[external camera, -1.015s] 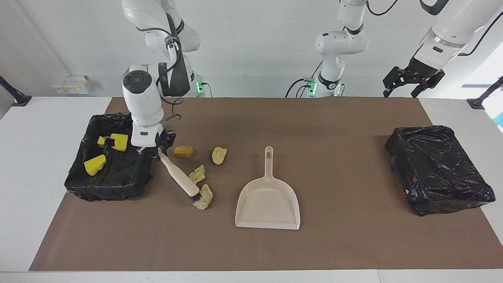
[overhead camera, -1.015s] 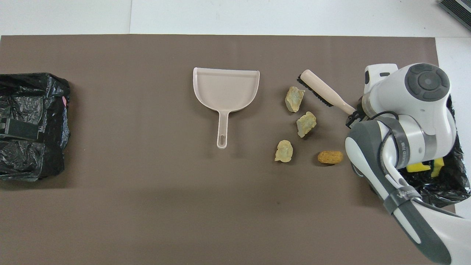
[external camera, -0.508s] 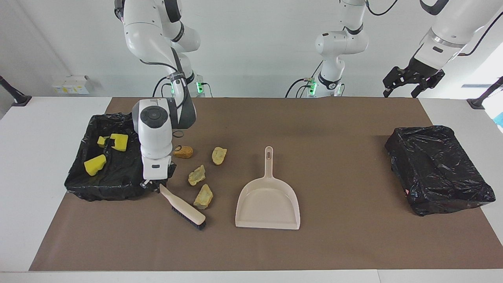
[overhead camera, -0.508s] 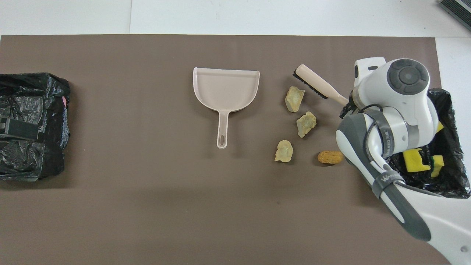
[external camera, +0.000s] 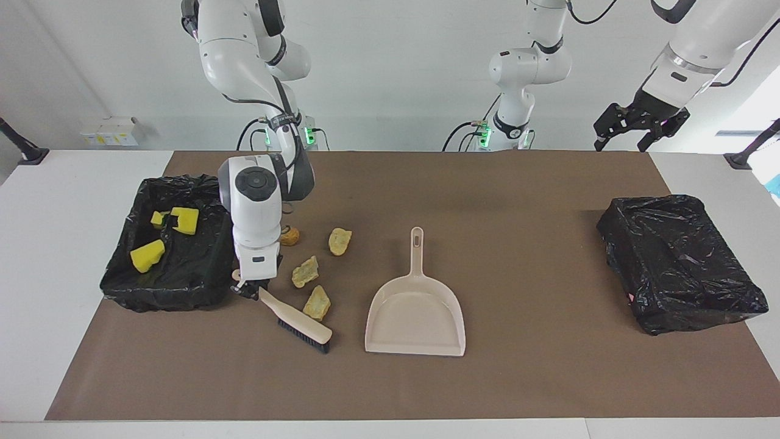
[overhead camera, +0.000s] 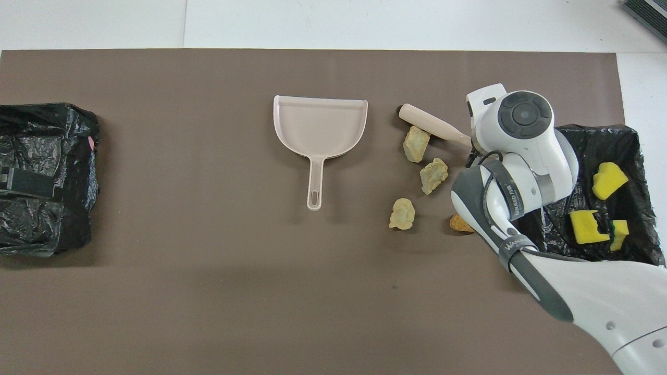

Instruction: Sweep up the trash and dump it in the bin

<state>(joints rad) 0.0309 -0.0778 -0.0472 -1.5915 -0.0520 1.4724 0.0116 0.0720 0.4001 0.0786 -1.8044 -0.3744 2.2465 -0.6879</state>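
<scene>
Three bright-yellow sponge chunks (external camera: 164, 235) lie in the black-lined bin (external camera: 183, 286), while four tan bread-like lumps (external camera: 311, 271) sit scattered on the mat beside it, one seemingly touching the brush (external camera: 298, 322).

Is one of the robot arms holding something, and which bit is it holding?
Yes. The right pincer is shut on the brush, gripping the thin end of its handle. The left pincer is open and holds nothing.

Facing view: high, across the table, looking toward both arm bases. Overhead view: steeply down from the robots' end. Shared: brown mat (external camera: 518, 201) (overhead camera: 208, 291), turned half around.
</scene>
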